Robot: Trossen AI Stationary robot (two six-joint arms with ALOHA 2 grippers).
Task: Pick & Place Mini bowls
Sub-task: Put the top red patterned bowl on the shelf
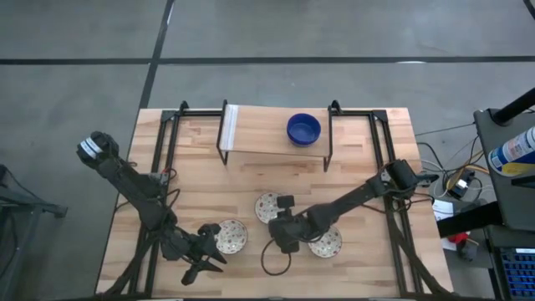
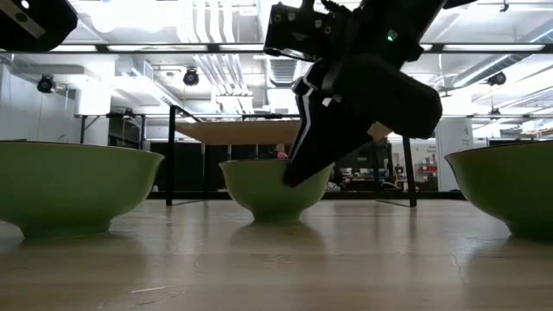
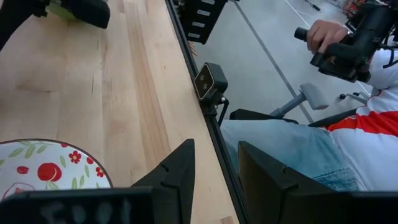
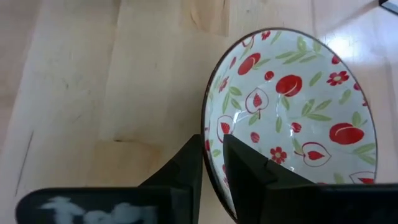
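Here the right end effector pinches the rim of a patterned mini bowl, sitting upright; the left end effector, parted narrowly, idles at seven o'clock on the table.

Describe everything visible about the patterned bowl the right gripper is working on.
The patterned bowl is small, round and shallow, glossy like glazed ceramic: white inside with red fruit, small red flowers and green leaves, a thin dark rim, green outside in the low view. It sits upright on the wooden table, the middle of three patterned bowls along the near side. The right gripper straddles its rim, one finger inside and one outside, nearly closed on the wall.
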